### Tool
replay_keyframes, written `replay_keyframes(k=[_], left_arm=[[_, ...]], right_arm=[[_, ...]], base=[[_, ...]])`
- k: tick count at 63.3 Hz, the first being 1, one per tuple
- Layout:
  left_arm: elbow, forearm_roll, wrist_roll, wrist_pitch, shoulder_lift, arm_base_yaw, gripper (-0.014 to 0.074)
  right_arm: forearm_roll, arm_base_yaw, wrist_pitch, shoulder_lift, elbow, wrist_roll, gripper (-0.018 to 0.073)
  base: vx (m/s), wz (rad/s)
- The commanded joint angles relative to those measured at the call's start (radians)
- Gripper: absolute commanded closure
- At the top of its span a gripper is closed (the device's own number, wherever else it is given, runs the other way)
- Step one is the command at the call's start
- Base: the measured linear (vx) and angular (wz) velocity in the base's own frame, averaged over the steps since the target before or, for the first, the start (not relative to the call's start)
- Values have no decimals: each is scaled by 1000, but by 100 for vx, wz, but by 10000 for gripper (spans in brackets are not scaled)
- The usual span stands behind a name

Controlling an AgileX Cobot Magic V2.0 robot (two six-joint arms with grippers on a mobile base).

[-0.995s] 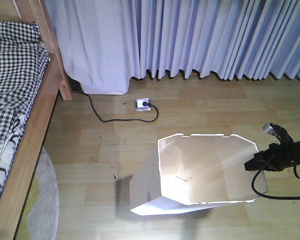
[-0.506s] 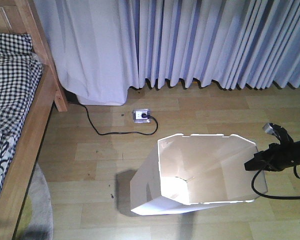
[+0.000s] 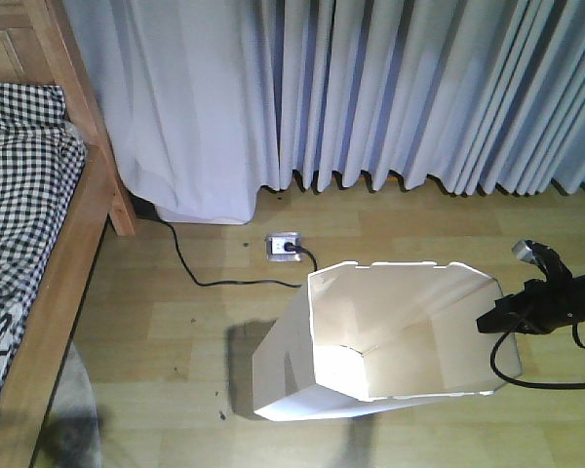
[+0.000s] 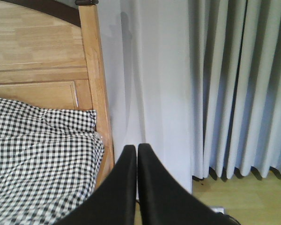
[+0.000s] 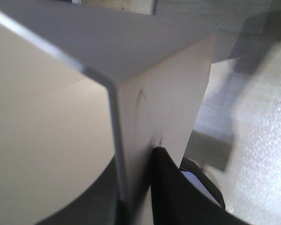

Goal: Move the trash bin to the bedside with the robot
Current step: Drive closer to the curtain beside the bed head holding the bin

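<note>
1. Vs 1 s ago, the whole room has slid down the front view. The curtain [image 3: 370,88] hem and the floor socket [image 3: 283,244] sit lower, and the rug [image 3: 73,424] at lower left has mostly dropped out of frame. I read that as the base rolling fwd toward the curtain.
2. The trash bin [image 3: 390,336] keeps its spot at lower centre-right of frame, w/ the right gripper [image 3: 486,320] at its right rim. So it's travelling along w/ me, not left behind. Can't tell if its base drags on the floor [image 3: 175,322] or hangs clear.
3. Right jaws: pinching the bin's thin wall near the rim, I judge. The wrist view shows one black finger flat on the outer face; the inner one is mostly hidden.
4. Left gripper [image 4: 136,149]: jaws pressed together, holding nothing, aimed at the bed post & curtain.
5. The bed [image 3: 49,292] runs down the left edge of frame, well apart from the bin, and has barely shifted sideways. Fwd travel alone isn't closing that gap, so I reckon a turn or shift left is still needed.
6. Risk: the thin wall could flex or slip from the pinch if the base jerks.
</note>
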Motion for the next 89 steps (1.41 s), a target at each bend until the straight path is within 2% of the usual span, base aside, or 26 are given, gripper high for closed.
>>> replay_keyframes(k=[1,89], left_arm=[[-24,-2,-4,-72,-5,-3,603],[-24,-2,-4,-72,-5,-3,603]], right_arm=[[90,0,246,-75,-7,1,564],[90,0,247,-75,-7,1,564]], base=[[19,4],[17,1]])
